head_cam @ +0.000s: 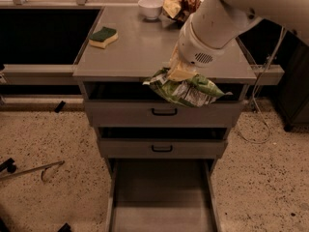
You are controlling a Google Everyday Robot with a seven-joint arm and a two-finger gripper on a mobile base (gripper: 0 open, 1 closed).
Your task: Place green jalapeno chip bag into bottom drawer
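We have the gripper (180, 71) at the front edge of the counter (135, 47), right of its middle. Its jaws are clenched on the upper edge of the green jalapeno chip bag (189, 89). The bag hangs directly beneath them, clear of the countertop and just past that front edge. Its long axis runs left to right along the edge, with the crumpled ends sticking out on both sides of the jaws. From where we look, it covers part of the dark gap above the top drawer (120, 113). The relation that matters to us is vertical: the bottom drawer (161, 197) stands pulled out, well below the bag and farther forward than the cabinet's face, with its flat grey floor bare. We judge that the bag must travel outward from the front edge and then down. It would pass the top drawer and the middle drawer (125, 148), whose black handles sit right on that path, so we would watch that the dangling foil does not snag them. The arm (227, 18) reaches in from the back right corner and has to stay off the counter's front lip as it lowers. The sponge (103, 36) near the left edge is out of the way. So are the white bowl (150, 7) and the brown-and-yellow snack bag (177, 5) along the back edge.
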